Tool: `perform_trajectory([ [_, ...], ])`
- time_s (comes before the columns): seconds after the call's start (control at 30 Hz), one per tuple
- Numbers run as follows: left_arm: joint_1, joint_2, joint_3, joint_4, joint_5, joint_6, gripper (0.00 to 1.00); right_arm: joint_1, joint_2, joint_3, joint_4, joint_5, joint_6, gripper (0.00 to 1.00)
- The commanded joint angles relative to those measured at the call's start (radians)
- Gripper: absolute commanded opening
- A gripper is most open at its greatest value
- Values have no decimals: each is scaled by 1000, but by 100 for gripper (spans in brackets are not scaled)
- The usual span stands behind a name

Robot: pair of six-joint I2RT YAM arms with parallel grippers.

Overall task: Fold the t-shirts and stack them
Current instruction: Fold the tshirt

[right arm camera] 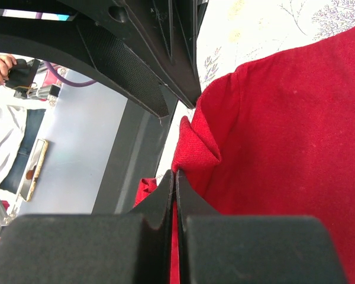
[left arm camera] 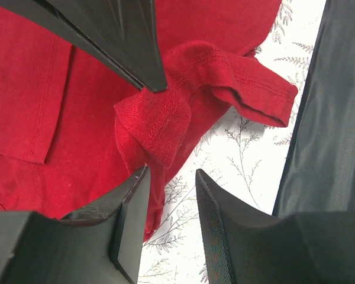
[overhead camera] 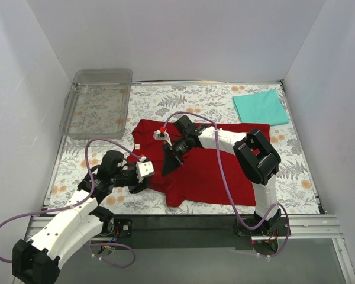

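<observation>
The dark red t-shirt (overhead camera: 216, 168) lies spread on the floral mat in the middle of the top view. My right gripper (right arm camera: 176, 173) is shut on a raised fold of its cloth (right arm camera: 198, 145) near the shirt's left side (overhead camera: 167, 164). My left gripper (left arm camera: 171, 173) stands open just beside it, at the shirt's left edge (overhead camera: 149, 182). Its fingers (left arm camera: 130, 207) straddle a hanging edge of the red cloth, and a bunched sleeve (left arm camera: 157, 118) lies just ahead, touching the left finger. The teal t-shirt (overhead camera: 260, 107) rests folded at the back right.
A clear plastic tray (overhead camera: 100, 72) sits at the back left corner. The floral mat (overhead camera: 195, 100) covers the table, with white walls on three sides. A black strip (overhead camera: 183, 222) runs along the near edge, close to both grippers.
</observation>
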Motion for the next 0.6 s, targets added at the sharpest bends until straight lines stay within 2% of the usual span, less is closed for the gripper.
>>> perform_trajectory([
  [0.0, -2, 5, 7, 4, 17, -8, 35, -3, -9, 24, -11, -30, -17, 1],
  [0.57, -2, 82, 16, 82, 64, -60, 29, -1, -1, 30, -8, -34, -12, 1],
])
